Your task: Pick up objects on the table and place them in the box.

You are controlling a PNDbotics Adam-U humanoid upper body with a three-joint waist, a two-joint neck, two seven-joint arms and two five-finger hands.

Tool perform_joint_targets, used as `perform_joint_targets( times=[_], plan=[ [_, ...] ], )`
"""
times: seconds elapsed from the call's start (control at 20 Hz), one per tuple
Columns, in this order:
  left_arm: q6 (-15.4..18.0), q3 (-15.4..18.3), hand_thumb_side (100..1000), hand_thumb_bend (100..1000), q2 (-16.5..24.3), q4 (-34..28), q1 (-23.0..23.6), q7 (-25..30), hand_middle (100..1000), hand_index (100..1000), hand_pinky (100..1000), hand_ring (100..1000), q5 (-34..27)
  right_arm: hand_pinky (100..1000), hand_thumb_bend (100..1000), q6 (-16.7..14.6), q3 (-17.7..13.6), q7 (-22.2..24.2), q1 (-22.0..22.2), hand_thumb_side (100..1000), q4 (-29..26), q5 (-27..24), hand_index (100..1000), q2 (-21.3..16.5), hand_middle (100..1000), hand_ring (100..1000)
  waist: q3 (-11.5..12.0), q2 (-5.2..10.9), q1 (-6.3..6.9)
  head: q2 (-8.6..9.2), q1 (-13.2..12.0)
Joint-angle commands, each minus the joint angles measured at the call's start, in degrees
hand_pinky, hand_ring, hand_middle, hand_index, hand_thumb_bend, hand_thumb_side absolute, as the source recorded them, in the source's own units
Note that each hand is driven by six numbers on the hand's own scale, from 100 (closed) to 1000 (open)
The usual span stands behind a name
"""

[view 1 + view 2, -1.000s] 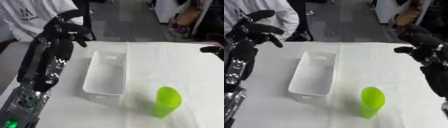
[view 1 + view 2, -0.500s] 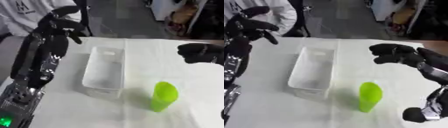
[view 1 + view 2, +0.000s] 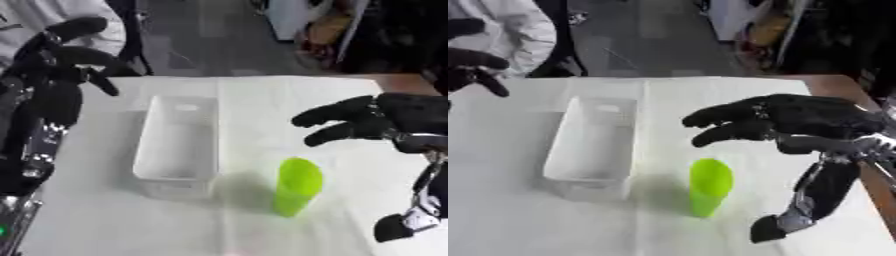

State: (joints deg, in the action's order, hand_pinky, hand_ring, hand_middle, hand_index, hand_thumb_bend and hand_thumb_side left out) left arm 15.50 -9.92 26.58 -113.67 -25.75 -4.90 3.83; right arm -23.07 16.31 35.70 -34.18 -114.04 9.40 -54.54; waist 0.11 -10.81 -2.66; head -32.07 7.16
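Covering most of the frame, a white table is shown | white box is seen left of centre, upright | right hand is held above the table at centre right, fingers extended, nothing grasped | left hand is raised at upper left, fingers relaxed, nothing held | green cup stands upright at lower centre, right of the box, apart from it.

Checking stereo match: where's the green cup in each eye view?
Left eye view: the green cup stands right of centre, low in the picture, just right of the white box.
Right eye view: it sits nearer centre, below the open right robot hand.
Shared landmark: the white box, directly left of the cup in both views.
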Motion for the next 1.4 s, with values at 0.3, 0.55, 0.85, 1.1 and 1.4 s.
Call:
perform_joint_targets(
  times=[0.3,0.55,0.85,1.1,1.4],
  plan=[
    [0.1,-0.1,815,245,1.0,-0.9,-0.2,0.6,868,738,490,663,0.5,870,616,2.8,0.6,1.6,-3.4,772,-0.6,0.8,957,-1.5,1000,928,0.1,0.82,0.21,0.59,-0.2],
    [0.0,-0.2,814,245,0.7,-0.9,-0.6,0.7,869,738,491,663,0.4,876,626,5.5,1.7,3.5,-5.7,769,-0.6,2.1,953,-0.5,1000,928,0.5,0.64,0.03,0.69,-1.0],
    [-0.1,-0.2,812,247,0.3,-0.9,-1.5,0.8,869,738,493,664,0.0,881,622,8.8,2.6,5.7,-8.0,768,0.1,3.6,955,1.2,1000,931,1.2,0.38,-0.24,0.80,-2.0],
    [-0.2,-0.3,810,248,0.0,-0.9,-2.1,0.9,869,738,494,665,-0.5,883,617,9.5,3.1,6.3,-9.3,761,3.0,4.6,955,2.7,1000,931,1.7,0.29,-0.47,1.13,-2.8],
    [-0.3,-0.3,809,249,-0.1,-0.9,-2.6,1.0,869,738,495,665,-0.8,882,617,9.2,3.7,7.1,-10.2,752,6.1,6.5,952,3.8,994,927,2.1,0.27,-0.68,1.36,-3.1]
  ],
)
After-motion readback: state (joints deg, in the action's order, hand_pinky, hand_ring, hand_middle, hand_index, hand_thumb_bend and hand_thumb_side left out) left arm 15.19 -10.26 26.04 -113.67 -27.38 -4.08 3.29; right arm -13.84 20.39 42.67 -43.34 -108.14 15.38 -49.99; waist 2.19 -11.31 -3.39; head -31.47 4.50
